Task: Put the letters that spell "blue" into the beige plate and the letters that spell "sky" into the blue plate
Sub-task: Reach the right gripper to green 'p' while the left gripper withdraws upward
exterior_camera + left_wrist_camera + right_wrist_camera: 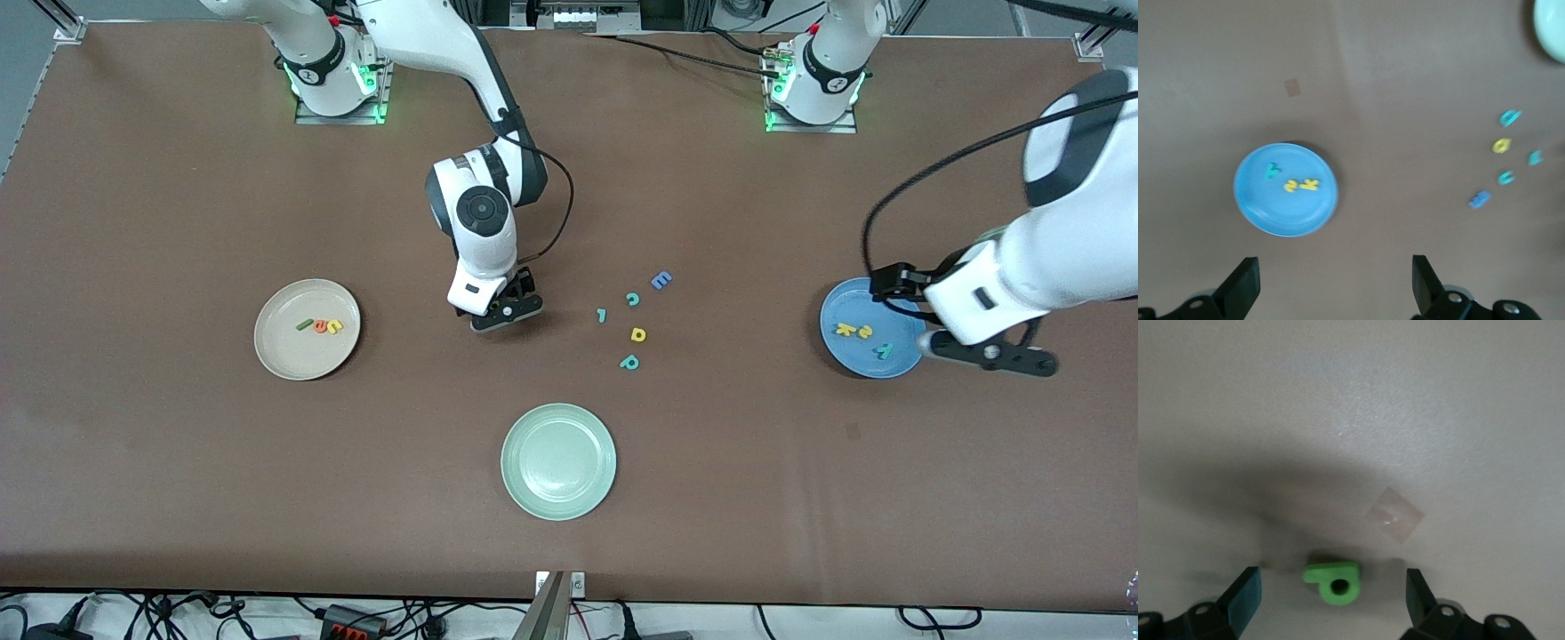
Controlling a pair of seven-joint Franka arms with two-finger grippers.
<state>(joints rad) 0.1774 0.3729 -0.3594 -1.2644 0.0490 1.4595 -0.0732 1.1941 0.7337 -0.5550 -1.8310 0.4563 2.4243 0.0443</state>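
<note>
The beige plate (277,354) holds a dark green "l" (305,324), an orange "e" (318,326) and a yellow "u" (334,327). My right gripper (507,313) is low over the table between that plate and the loose letters. It stands open, and the green "b" (1335,581) lies flat between its fingers (1245,593), touching neither. The blue plate (858,357) carries a yellow "s" (841,329), a yellow "k" (862,332) and a teal "y" (883,349). My left gripper (989,356) hangs open and empty over the table beside that plate's rim (1258,210).
A pale green plate (517,444) sits nearest the front camera. Loose letters lie between the two arms: a blue "E" (661,280), a teal "c" (633,299), a small teal piece (602,315), a yellow "d" (637,334) and a teal "p" (629,362).
</note>
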